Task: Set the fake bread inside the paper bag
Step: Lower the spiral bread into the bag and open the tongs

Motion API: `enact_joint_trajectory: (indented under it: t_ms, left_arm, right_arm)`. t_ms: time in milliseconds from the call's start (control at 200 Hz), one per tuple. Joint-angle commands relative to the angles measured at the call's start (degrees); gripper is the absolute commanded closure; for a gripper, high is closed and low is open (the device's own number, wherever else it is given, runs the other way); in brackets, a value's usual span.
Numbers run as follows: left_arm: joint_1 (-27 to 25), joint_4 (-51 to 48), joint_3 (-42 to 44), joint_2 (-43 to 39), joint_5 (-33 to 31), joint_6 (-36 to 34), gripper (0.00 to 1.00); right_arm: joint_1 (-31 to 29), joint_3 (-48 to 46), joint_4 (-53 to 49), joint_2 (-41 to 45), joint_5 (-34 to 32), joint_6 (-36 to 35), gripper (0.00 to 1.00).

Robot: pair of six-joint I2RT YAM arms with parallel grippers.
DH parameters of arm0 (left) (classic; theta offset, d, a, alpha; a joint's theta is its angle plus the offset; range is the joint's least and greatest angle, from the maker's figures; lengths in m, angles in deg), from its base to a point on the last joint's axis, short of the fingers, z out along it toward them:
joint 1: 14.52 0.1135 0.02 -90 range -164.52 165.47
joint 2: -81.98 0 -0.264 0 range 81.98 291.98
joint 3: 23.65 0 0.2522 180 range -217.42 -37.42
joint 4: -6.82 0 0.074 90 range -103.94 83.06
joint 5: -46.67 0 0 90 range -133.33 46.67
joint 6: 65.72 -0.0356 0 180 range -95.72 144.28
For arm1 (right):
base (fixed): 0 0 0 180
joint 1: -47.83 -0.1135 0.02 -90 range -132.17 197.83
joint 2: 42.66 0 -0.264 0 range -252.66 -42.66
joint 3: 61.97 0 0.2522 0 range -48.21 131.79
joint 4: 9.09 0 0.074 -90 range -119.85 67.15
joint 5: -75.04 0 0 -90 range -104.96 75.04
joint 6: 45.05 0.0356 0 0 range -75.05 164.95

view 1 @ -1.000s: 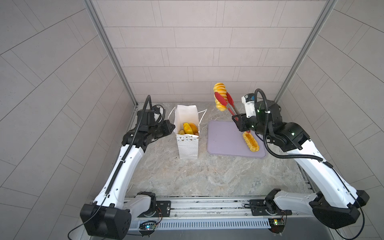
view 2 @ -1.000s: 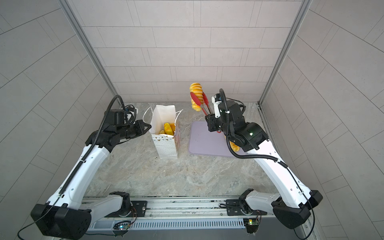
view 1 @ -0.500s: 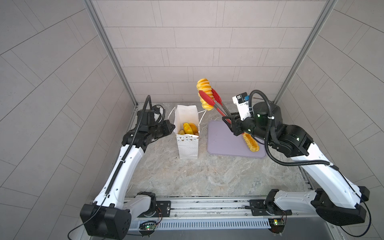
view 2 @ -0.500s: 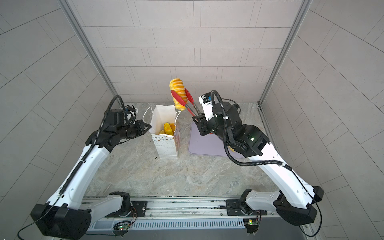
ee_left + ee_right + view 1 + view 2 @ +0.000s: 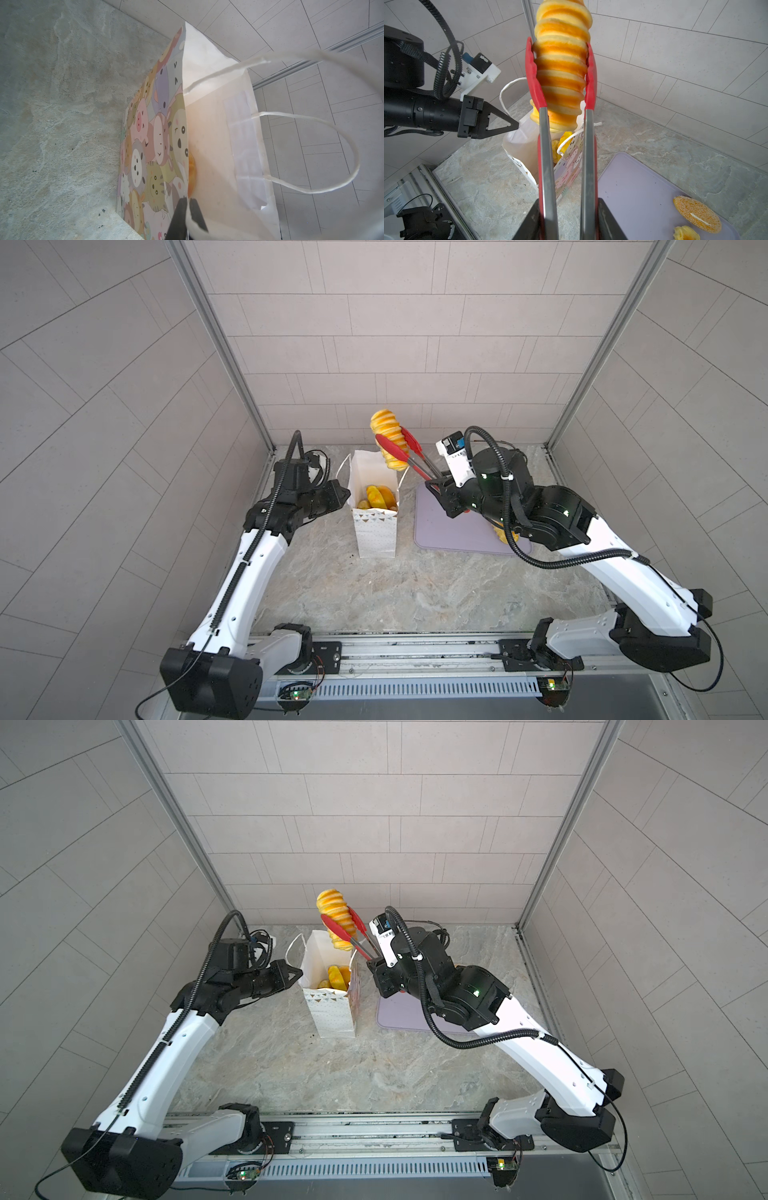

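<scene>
- Our right gripper [image 5: 568, 220] is clamped around the steel handles of the red-tipped tongs [image 5: 546, 155], squeezing them together.
- The tongs' red tips pinch a ridged loaf [image 5: 562, 68] from both sides. It hangs almost upright in the air, well off the table [image 5: 415, 593].
- In both top views we see the loaf's lower end over the back of the mouth of the paper bag [image 5: 376, 531].
- The paper bag stands upright toward the table's back edge, near its middle, with several yellow breads [image 5: 378, 497] inside.
- Our left gripper [image 5: 188, 204] has its jaws pinched tight on the bag's top rim, on the side facing the table's left edge.
- A lilac tray [image 5: 449, 531] lies flat just beside the bag, toward the table's back right corner.
- On the tray we see a seeded bun [image 5: 696, 216] and a small roll [image 5: 686, 233] just beside it, near the tray's right edge. The right arm partly hides them in the top views.
</scene>
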Motion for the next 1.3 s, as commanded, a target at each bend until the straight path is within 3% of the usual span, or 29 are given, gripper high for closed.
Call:
enact_joint_trajectory:
  t_ms: [0,410,1296]
  left_arm:
    - [-0.2,0.6,0.7,-1.4,-0.2,0.1,0.92]
    - [-0.2,0.5,0.7,-1.6,-0.3,0.2,0.92]
    - [-0.2,0.8,1.2,-1.7,0.0,0.2,0.92]
  right_arm:
    - [-1.0,2.3,1.7,0.0,-2.1,-0.6,0.62]
    - [-5.2,2.0,1.4,-4.0,-6.4,2.8,0.62]
    - [-5.9,-4.7,2.0,-7.1,-5.4,4.3,0.57]
